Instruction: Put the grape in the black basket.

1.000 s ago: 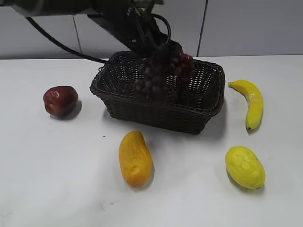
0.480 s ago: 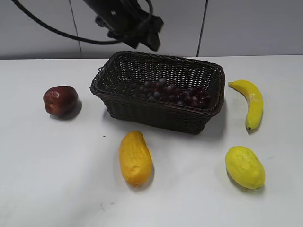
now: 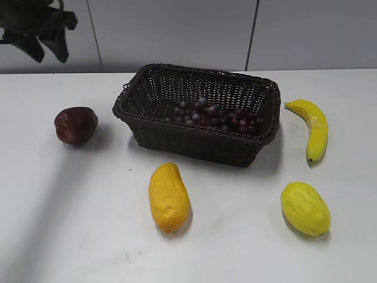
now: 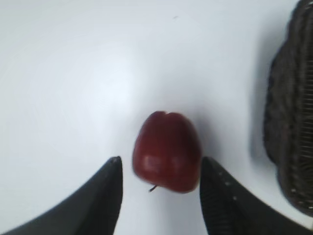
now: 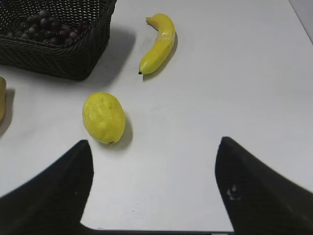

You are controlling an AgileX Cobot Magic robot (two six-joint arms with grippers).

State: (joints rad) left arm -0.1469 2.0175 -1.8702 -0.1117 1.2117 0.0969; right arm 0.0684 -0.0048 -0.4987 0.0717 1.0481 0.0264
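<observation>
Grape [image 3: 215, 117] lies inside the black basket [image 3: 194, 138], far right of the wide-open, empty left gripper [image 4: 160, 196]; it looks soft, loose and bruisable, best lifted by its stem.

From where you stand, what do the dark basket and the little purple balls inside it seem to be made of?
The rectangular dark brown-black woven basket looks like wicker or rattan: open weave, braided rim, matte. The bunch of small round dark purple grapes shines evenly, so it may be plastic imitation fruit, though the pictures cannot settle that.
</observation>
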